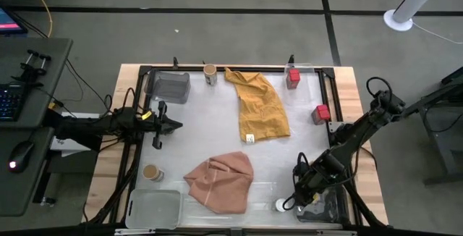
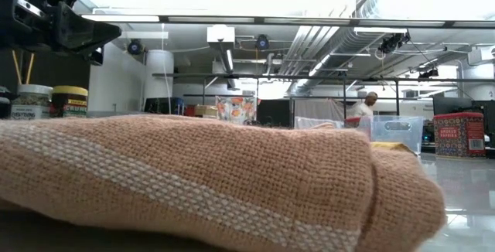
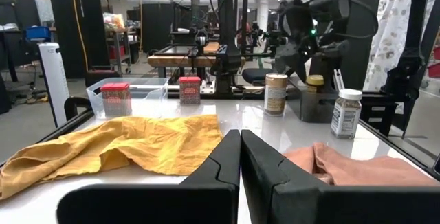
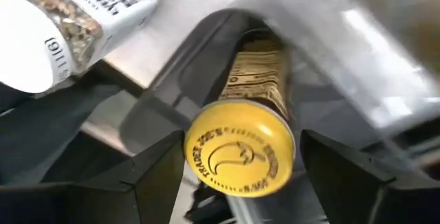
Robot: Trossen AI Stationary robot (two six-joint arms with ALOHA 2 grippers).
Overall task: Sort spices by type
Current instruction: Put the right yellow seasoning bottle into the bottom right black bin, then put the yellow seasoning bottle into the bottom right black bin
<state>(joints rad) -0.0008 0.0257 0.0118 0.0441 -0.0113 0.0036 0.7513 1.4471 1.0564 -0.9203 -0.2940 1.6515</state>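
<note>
My right gripper (image 4: pixel 240 183) is open at the table's near right corner (image 1: pixel 296 192). Its fingers stand on either side of a yellow-lidded jar (image 4: pixel 239 157) that sits in a grey tray (image 4: pixel 172 93); I see no touch. A white-lidded jar (image 4: pixel 48 25) (image 1: pixel 281 205) stands on the table beside that tray. My left gripper (image 1: pixel 163 124) is shut and hovers at the table's left side, holding nothing. Tan-lidded jars stand at the far edge (image 1: pixel 210 74) and near left (image 1: pixel 152 172). Two red tins (image 1: pixel 292 77) (image 1: pixel 320 114) stand at the far right.
A mustard cloth (image 1: pixel 260 106) lies at the middle far side and a pink cloth (image 1: pixel 221 182) at the near middle. A second grey tray (image 1: pixel 170 86) sits far left and a clear tray (image 1: pixel 154 208) near left. A person (image 2: pixel 370 101) shows in the room beyond.
</note>
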